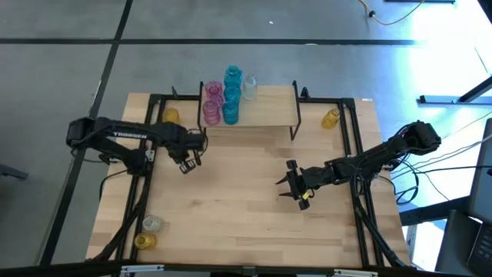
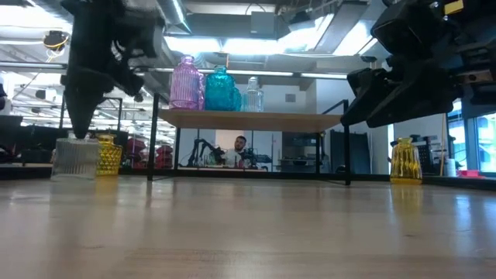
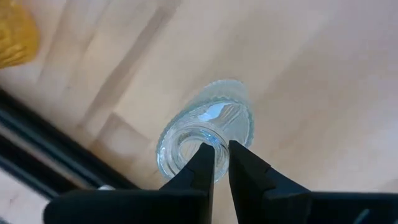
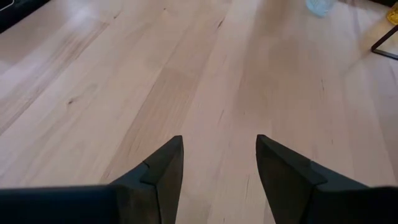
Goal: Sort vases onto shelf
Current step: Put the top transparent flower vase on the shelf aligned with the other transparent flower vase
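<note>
**Left pincer on a clear vase's rim, right arm standing open**

At the near left corner of the table (image 1: 246,219) I see two vases waiting side by side: a clear one (image 1: 152,224) and an amber one (image 1: 144,241) just in front of it.

Further back, the left gripper (image 3: 221,148) hangs over the left part of the table, close to the shelf's left end. Its fingers are drawn down to a narrow slit and pinch the near wall of the rim of a ribbed clear vase (image 3: 231,112). From table height this vase looks to be hanging just above the wood, directly under the gripper. Another amber vase (image 1: 171,115) stands just beyond it, on the table beside the shelf's left legs.

The shelf (image 1: 269,111) sits at the back centre. Its left half is filled. There are two pink vases (image 1: 212,103), one behind the other. Beside them is a row of three teal vases (image 1: 231,95) running front to back. A clear bottle (image 1: 250,86) stands at the back edge, just right of the teal ones. The right half of the board is bare wood.

Under the shelf, far off in the room, I can make out a person (image 2: 240,147).

The right gripper (image 4: 219,140) hovers low over bare table right of centre, well clear of the shelf. Its fingers are about half open with nothing between them.

At the far right a last amber vase (image 1: 330,118) stands on the table just past the shelf's right legs.
</note>
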Robot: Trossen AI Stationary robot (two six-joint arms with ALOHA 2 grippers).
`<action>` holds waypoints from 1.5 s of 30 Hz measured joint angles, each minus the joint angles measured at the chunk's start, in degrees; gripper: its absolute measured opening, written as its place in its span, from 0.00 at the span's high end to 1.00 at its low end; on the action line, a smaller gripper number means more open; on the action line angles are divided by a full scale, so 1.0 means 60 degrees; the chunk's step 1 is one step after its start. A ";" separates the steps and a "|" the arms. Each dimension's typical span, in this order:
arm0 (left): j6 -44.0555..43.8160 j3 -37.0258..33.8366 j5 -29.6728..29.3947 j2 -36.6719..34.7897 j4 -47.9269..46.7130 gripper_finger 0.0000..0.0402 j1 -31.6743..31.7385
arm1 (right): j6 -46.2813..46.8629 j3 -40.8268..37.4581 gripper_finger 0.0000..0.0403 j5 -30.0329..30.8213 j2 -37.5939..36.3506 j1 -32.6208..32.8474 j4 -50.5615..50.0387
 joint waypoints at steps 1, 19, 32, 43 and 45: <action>-0.0231 0.0097 -0.0020 0.0000 0.0023 0.93 -0.0265 | 0.0000 0.0000 0.54 0.0003 0.0002 0.0000 0.0004; -0.1518 0.3438 -0.0365 0.2504 0.0308 0.94 -0.3069 | -0.0004 0.0004 0.54 0.0002 -0.0001 0.0000 0.0015; 0.0078 0.6151 -0.0463 0.5534 0.0970 0.93 -0.3224 | -0.0004 0.0004 0.54 0.0000 -0.0001 0.0000 -0.0007; 0.0007 0.6626 -0.0317 0.6084 0.1661 0.87 -0.3208 | 0.0000 0.0004 0.54 0.0000 -0.0001 0.0000 -0.0011; 0.0083 0.6631 -0.0386 0.6076 0.1832 0.84 -0.3205 | 0.0000 0.0004 0.54 0.0000 -0.0001 0.0000 -0.0011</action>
